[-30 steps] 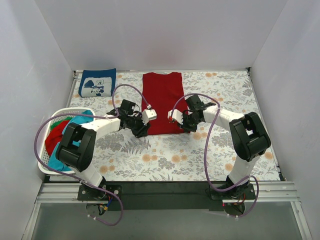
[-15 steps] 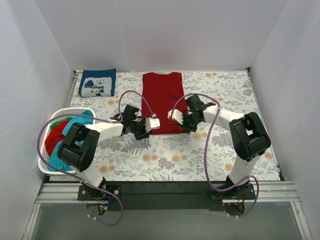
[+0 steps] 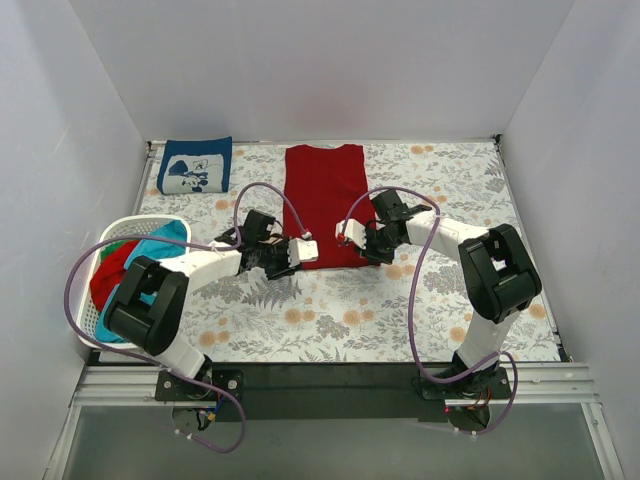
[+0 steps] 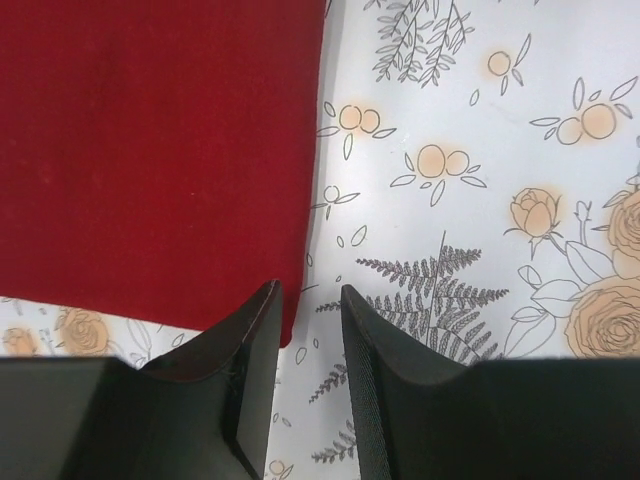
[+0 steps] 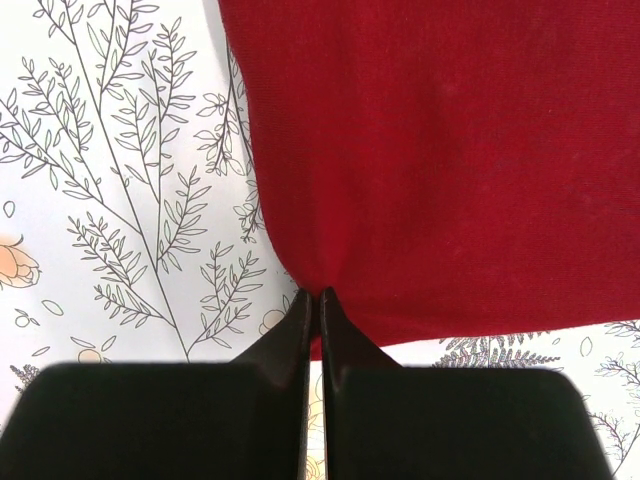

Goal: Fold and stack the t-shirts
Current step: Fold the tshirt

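Observation:
A plain dark red t-shirt (image 3: 323, 200) lies flat as a long rectangle on the floral table cloth, at the middle back. My left gripper (image 3: 292, 264) is at its near left corner. In the left wrist view the jaws (image 4: 308, 290) stand a little apart, with the shirt's corner (image 4: 150, 150) under the left finger and table cloth in the gap. My right gripper (image 3: 362, 257) is at the near right corner. In the right wrist view it (image 5: 315, 293) is shut on the puckered shirt edge (image 5: 430, 150). A folded navy t-shirt (image 3: 195, 165) with white print lies at the back left.
A white laundry basket (image 3: 120, 228) stands at the left edge with a red t-shirt (image 3: 112, 270) and a teal one (image 3: 160, 245) inside. White walls enclose the table on three sides. The arms' purple cables arc above the cloth.
My left gripper has barely moved, staying at the shirt's near left corner. The right gripper has stayed pinched on the near right corner.

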Motion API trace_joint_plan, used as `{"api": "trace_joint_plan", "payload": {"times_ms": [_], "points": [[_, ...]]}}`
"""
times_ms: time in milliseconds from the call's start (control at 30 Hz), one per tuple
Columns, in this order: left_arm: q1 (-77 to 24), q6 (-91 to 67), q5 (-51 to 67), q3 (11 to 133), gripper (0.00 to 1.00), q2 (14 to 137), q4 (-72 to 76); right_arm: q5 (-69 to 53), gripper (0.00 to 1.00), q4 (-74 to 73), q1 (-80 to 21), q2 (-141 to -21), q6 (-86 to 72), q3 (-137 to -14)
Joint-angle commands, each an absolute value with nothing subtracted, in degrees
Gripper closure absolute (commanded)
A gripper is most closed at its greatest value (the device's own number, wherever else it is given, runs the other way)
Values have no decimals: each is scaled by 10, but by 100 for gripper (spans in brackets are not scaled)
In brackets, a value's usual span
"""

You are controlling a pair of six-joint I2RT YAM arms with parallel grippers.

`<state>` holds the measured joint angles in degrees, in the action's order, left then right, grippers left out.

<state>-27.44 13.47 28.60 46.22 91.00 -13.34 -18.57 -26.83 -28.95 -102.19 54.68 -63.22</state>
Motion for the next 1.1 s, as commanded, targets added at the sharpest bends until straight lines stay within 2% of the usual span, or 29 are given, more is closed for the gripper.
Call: {"api": "trace_joint_plan", "payload": {"times_ms": [0,500,600,700,733,767,800,867,1067], "points": [[-275,148,304,475,71,861,-159,-202,99,-327,-293,-1027,546,-627],[-274,201,256,475,64,970,-106,-207,99,-328,-293,-1037,547,-635],[-275,213,247,468,68,983,-106,-206,99,-329,-292,-1037,547,-633],[-274,225,250,460,79,978,-118,-207,99,-329,-292,-1035,548,-631],[-274,228,250,459,84,976,-121,-207,99,-330,-293,-1034,546,-632],[-274,229,253,459,93,974,-127,-207,99,-330,-292,-1033,546,-633],[-274,230,255,461,96,967,-140,-207,99,-335,-293,-1030,544,-636],[-274,225,266,468,100,957,-154,-211,99,-341,-291,-1024,541,-642],[-270,167,296,537,100,926,-221,-228,99,-373,-275,-1000,516,-701]]}}
